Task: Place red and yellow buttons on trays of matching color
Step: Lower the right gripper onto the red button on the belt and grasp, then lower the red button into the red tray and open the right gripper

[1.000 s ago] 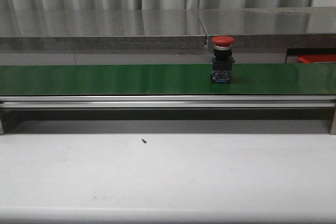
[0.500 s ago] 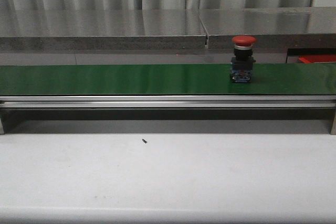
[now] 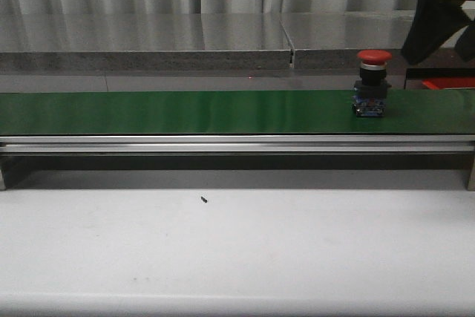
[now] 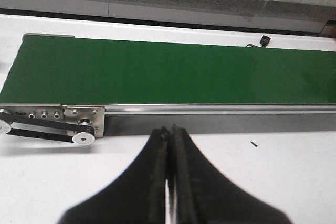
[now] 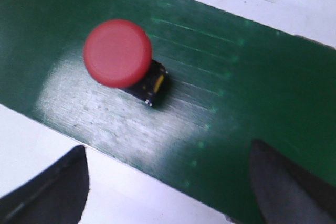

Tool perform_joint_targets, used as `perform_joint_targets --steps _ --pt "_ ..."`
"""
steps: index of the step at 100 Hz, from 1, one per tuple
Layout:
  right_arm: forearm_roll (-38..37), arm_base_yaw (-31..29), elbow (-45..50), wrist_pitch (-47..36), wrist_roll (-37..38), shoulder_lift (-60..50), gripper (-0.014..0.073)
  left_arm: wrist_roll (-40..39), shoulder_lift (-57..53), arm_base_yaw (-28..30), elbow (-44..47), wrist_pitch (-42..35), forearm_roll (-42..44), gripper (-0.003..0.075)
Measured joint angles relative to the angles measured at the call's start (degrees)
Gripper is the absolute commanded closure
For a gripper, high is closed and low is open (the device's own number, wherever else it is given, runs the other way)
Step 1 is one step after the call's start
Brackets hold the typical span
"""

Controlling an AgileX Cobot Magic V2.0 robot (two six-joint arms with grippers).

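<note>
Front view: red button (image 3: 372, 84) is standing upright on the green conveyor belt (image 3: 185, 112), toward the belt's right end, cap up, long axis vertical. The dark blocky base with a blue bit is sitting flat on the belt. Nothing else is riding on the belt. The aluminium rail (image 3: 223, 143) is running along the belt's near edge; the grey shelf (image 3: 148, 38) is running behind it. The right arm (image 3: 444, 12) is showing as a dark shape above and just right of the button, not touching it. A red tray edge (image 3: 449, 82) is peeking out behind the belt, right of the button. A small dark speck (image 3: 203, 200) is lying on the white table (image 3: 237, 250), near side of the belt.

Left wrist view: left gripper (image 4: 169, 145) is sitting clenched, fingers pressed together, holding nothing, over the white table on the near side of the belt. The belt's drive pulley (image 4: 83, 138) and end bracket are showing at the belt's end. No button is on this stretch.

Right wrist view: right gripper (image 5: 168, 182) is hanging spread wide, empty, with both fingertips (image 5: 52, 187) apart. The button is seen from above, with its round cap facing the camera and its base poking out from under the cap. The button is sitting clear of both fingers. Image is a bit blurred.
</note>
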Motion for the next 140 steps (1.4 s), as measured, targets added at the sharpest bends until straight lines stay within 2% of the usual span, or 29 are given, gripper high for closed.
perform_joint_targets --steps 36,43,52,67,74,93,112,140 --pt "0.1 1.5 -7.2 0.7 -0.1 9.7 -0.0017 0.0 0.0 0.0 0.0 0.0 0.0 0.0739" --pt "0.1 1.5 -8.0 0.6 -0.1 11.0 0.0013 0.0 0.0 0.0 0.0 0.0 0.0 0.0739" --pt "0.1 1.5 -8.5 0.3 0.1 12.0 0.0127 0.0 0.0 0.0 0.0 0.0 0.0 0.0739" --pt "0.0 1.5 -9.0 0.1 0.7 12.1 0.0403 0.0 0.0 0.0 0.0 0.0 0.0 0.0739" --pt "-0.1 1.3 -9.7 0.0 0.9 12.1 0.0468 0.0 0.0 0.0 0.0 0.0 0.0 0.0739" --pt "0.0 -1.1 -14.0 1.7 2.8 12.1 0.0473 0.0 0.0 0.0 0.0 0.0 0.0 0.0739" --pt "0.0 -7.9 -20.7 1.7 3.2 13.2 0.0473 0.0 0.0 0.0 0.0 0.0 0.0 0.0739" --pt "-0.1 -17.0 -33.8 1.8 3.7 23.7 0.0473 0.0 0.0 0.0 0.0 0.0 0.0 0.0739"
